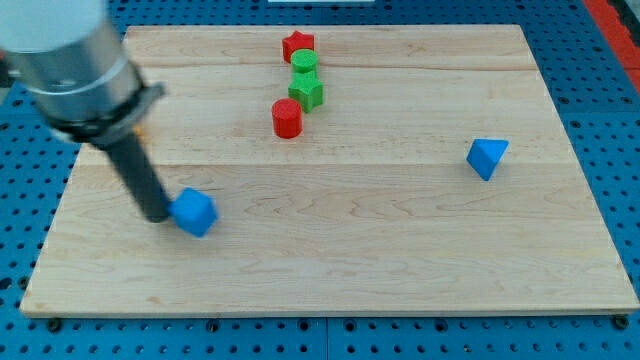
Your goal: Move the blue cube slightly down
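Observation:
The blue cube (195, 212) lies on the wooden board (400, 250) at the view's lower left. My tip (158, 215) is on the board just left of the cube, touching or nearly touching its left side. The dark rod rises up and left to the grey arm body at the view's top left. A blue triangular block (487, 157) lies far off at the view's right.
Near the view's top centre stand a red star (298, 46), a green cylinder (304, 62), a green star (307, 91) and a red cylinder (287, 118) in a close column. A yellowish block (139, 128) shows partly behind the arm.

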Controlling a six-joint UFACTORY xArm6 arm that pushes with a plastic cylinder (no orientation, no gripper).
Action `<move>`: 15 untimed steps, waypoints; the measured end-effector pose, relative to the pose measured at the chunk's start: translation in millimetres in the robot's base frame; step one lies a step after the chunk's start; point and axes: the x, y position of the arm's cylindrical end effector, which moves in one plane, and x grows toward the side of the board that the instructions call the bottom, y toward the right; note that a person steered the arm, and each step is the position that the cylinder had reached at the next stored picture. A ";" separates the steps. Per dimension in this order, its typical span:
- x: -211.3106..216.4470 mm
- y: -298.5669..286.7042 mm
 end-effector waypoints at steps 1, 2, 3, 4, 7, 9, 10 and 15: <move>0.0 80.2; -17.0 76.5; -43.1 76.5; -46.1 120.5; 13.7 164.9; -2.2 148.8; 7.8 142.2; -0.4 130.9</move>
